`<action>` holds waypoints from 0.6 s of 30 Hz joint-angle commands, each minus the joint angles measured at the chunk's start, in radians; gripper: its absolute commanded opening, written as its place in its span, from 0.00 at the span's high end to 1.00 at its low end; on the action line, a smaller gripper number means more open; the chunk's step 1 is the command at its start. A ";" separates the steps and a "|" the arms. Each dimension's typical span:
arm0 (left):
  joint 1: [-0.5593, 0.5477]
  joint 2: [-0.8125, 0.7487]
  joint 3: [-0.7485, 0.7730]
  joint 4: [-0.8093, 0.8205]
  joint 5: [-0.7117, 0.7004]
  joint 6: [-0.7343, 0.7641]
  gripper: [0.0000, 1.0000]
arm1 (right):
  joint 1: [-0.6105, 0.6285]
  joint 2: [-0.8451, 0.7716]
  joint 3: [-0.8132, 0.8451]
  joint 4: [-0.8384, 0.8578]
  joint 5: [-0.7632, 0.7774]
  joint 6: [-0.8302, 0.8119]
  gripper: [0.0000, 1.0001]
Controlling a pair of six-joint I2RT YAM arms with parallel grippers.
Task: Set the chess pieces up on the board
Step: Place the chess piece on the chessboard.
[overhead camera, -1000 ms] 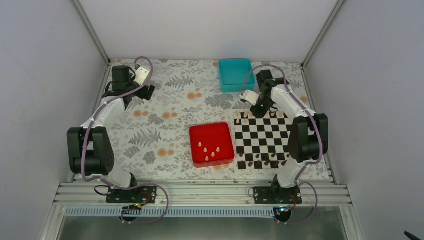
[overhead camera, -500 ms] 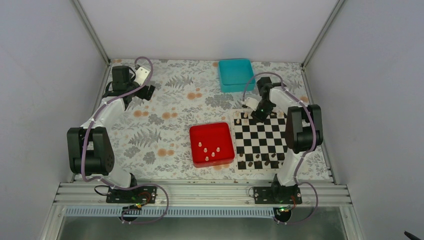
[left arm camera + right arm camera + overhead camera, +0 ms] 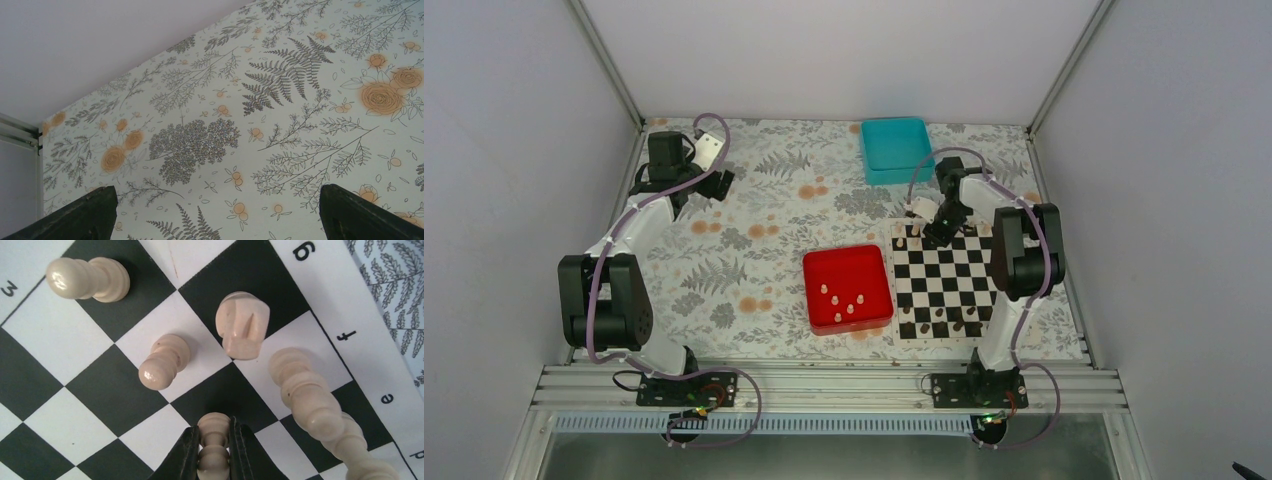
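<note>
My right gripper (image 3: 214,432) is shut on a small cream pawn (image 3: 214,426) and holds it just over a black square of the board (image 3: 50,345). Around it stand other cream chess pieces: two pawns (image 3: 162,362), a notched piece (image 3: 242,325) and a tall turned piece (image 3: 315,400). From above, the right gripper (image 3: 932,226) hangs over the far edge of the board (image 3: 939,270). Several more cream pieces (image 3: 844,300) lie in the red tray (image 3: 844,255). My left gripper (image 3: 720,183) is at the far left, and its jaws (image 3: 215,220) stand open over bare tablecloth.
A teal tray (image 3: 896,150) sits at the back, just beyond the board. Dark pieces (image 3: 939,322) line the board's near edge. The red tray lies directly left of the board. Grey walls enclose the table on three sides.
The right arm has folded in, and its gripper has come down over the board's far rows, still shut on the pawn. The left arm has not moved.
</note>
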 commanded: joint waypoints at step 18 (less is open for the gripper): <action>0.006 -0.004 0.004 0.008 0.002 0.003 0.00 | 0.006 -0.026 0.006 0.024 -0.030 -0.008 0.78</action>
